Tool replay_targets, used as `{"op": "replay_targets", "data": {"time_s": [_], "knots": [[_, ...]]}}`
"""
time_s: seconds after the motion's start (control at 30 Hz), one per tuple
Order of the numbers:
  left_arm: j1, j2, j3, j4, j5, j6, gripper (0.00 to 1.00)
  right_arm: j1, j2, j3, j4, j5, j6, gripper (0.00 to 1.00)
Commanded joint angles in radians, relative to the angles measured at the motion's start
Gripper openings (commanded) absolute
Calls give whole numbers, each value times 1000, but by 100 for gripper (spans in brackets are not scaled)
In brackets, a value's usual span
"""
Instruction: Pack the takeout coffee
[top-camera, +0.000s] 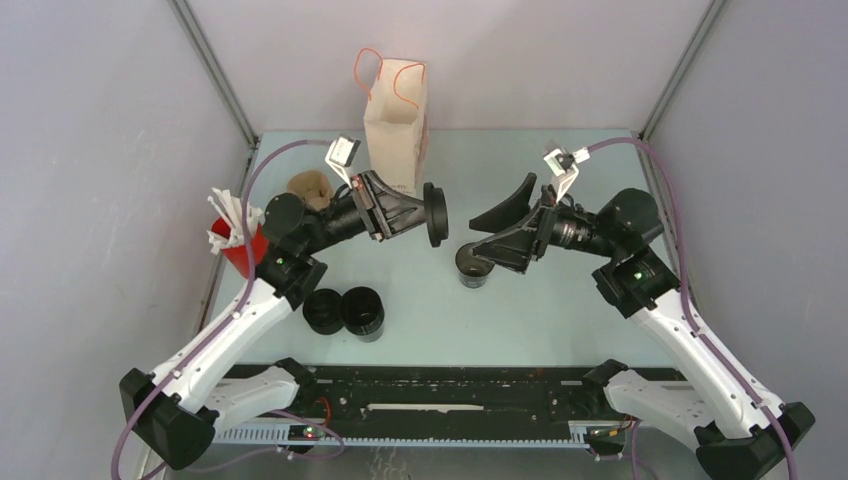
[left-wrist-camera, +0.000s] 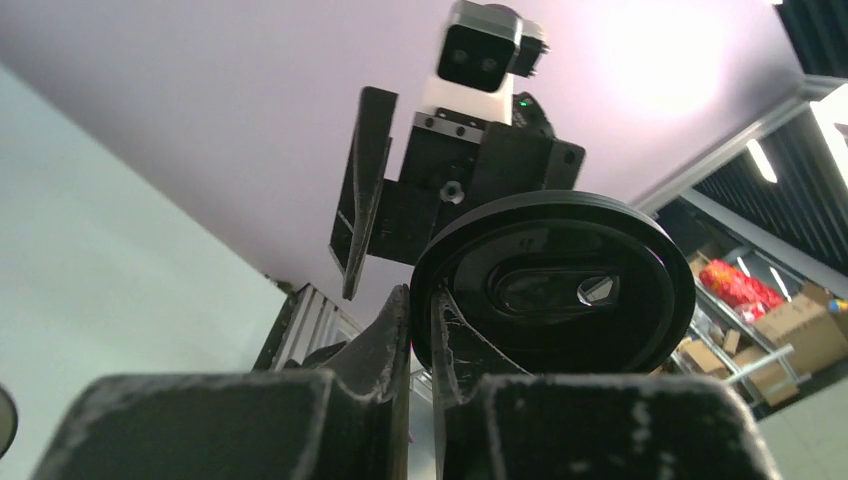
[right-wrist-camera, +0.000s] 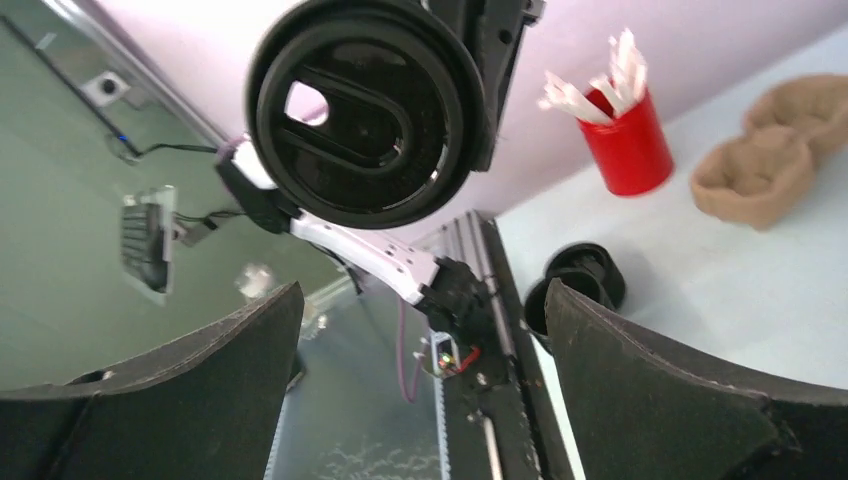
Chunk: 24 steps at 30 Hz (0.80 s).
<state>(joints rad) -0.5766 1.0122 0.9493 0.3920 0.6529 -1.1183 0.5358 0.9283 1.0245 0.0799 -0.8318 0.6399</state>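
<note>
A black round lid hangs edge-on above the table's middle, pinched at its rim by my left gripper. The left wrist view shows the lid clamped between the two fingers of that gripper. Just right of it my right gripper stands wide open with nothing between its fingers; its wrist view shows this gripper facing the lid. Below it on the table stands a black takeout coffee cup with no lid. Two more black cups stand together at the front left.
A tall paper bag with orange handles stands at the back centre. The brown pulp cup carrier lies to its left, partly behind the left arm. The red cup with white sticks sits at the left edge.
</note>
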Motion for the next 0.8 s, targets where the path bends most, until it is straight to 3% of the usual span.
{"op": "replay_targets", "data": {"time_s": [0.0, 0.2, 0.5, 0.77], "knots": [[-13, -2, -14, 178, 65, -23, 0, -16, 15, 17, 286, -91, 246, 100], [-17, 19, -22, 150, 41, -17, 0, 4, 72, 21, 418, -69, 380, 100], [-33, 35, -17, 47, -1, 36, 0, 67, 82, 120, 155, 48, 200, 98], [-40, 36, -4, 13, -9, 57, 0, 95, 101, 128, 150, 63, 188, 98]]}}
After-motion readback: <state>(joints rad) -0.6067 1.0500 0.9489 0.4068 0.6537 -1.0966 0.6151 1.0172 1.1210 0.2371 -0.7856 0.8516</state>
